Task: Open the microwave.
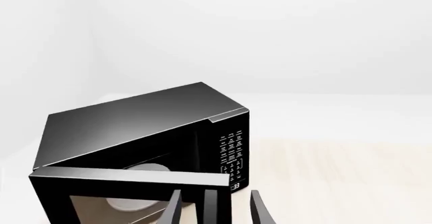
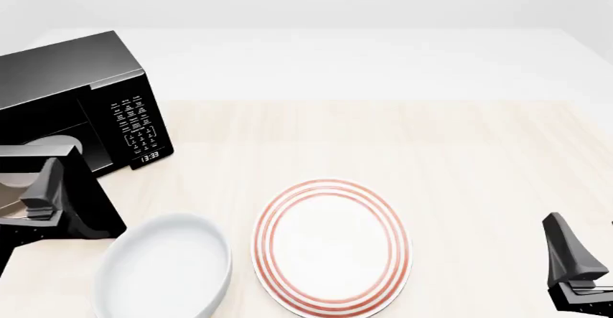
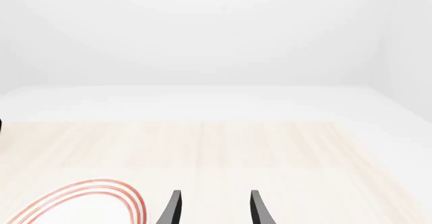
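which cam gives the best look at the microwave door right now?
Left wrist view: the microwave door fills the foreground, swung partly open, with the pale turntable seen through its glass and the left gripper at its free edge. The front view shows the door only edge-on at the frame's left, partly hidden by the arm. The right wrist view doesn't show it.

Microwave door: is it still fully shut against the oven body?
No. In the left wrist view the microwave door stands swung out, showing the turntable plate inside.
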